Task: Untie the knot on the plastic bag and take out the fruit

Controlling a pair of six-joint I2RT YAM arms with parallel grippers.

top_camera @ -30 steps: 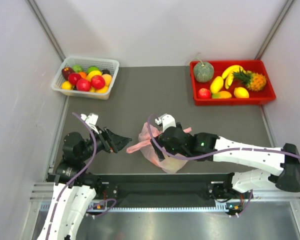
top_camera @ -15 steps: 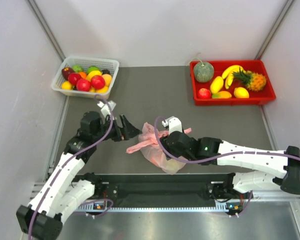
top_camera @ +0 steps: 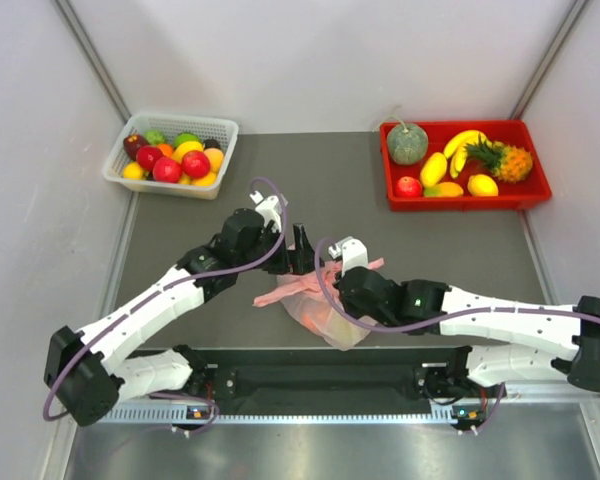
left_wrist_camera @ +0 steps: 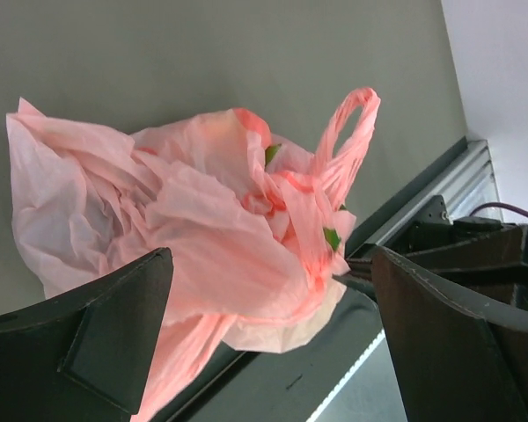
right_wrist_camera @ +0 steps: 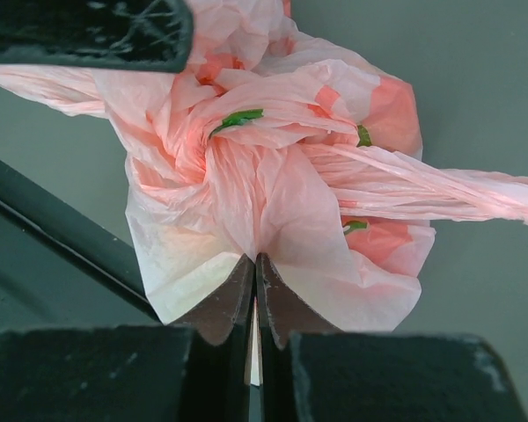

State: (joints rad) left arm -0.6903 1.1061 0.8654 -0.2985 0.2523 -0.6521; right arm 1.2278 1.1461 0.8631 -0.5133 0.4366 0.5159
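Observation:
The pink plastic bag (top_camera: 315, 305) lies crumpled on the grey mat near the front rail. My right gripper (right_wrist_camera: 255, 261) is shut on a fold of its thin film at the near side. The knot (right_wrist_camera: 204, 148) is the gathered lump above those jaws, and a twisted handle strip (right_wrist_camera: 440, 189) runs off to the right. My left gripper (left_wrist_camera: 273, 303) stands wide open just above the bag (left_wrist_camera: 202, 237), touching nothing, with a handle loop (left_wrist_camera: 352, 123) sticking up beyond it. The fruit inside shows only as an orange tint through the film.
A white basket (top_camera: 180, 117) of mixed fruit stands at the back left. A red tray (top_camera: 450, 203) at the back right holds a melon, bananas and a pineapple. The black and metal rail (top_camera: 320, 375) runs just in front of the bag.
My left arm has stretched right until its open gripper hangs over the bag. My right gripper has gone from open to shut on the bag's film.

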